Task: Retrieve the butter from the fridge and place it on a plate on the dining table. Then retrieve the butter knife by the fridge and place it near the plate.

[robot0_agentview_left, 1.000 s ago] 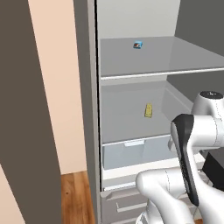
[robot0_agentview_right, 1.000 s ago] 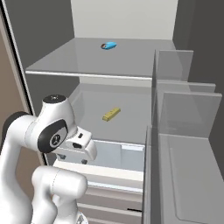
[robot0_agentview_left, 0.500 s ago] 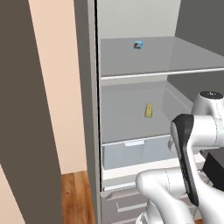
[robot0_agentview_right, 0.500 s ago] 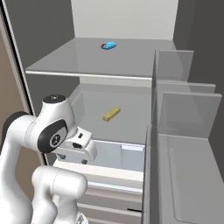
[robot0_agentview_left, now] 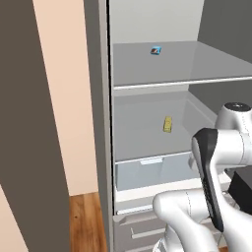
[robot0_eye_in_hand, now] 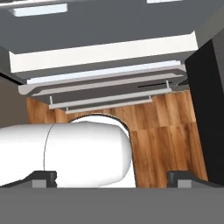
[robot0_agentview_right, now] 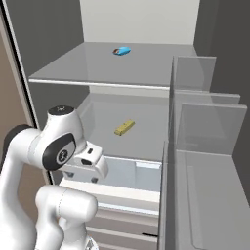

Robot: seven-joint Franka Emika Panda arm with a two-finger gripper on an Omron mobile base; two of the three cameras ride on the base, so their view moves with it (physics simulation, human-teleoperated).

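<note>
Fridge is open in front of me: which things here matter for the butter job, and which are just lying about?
For the job:
- butter, on the lower shelf
- fridge, door open
- end effector, open, empty

Lying about:
- blue packet, upper shelf
- clear drawer

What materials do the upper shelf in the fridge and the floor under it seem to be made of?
The upper shelf looks like grey glass or smooth plastic: flat, faintly glossy, with a pale front edge; which one is unclear. The floor looks like varnished wood: brown planks with grain lines. The butter looks matte and pale yellow.
</note>
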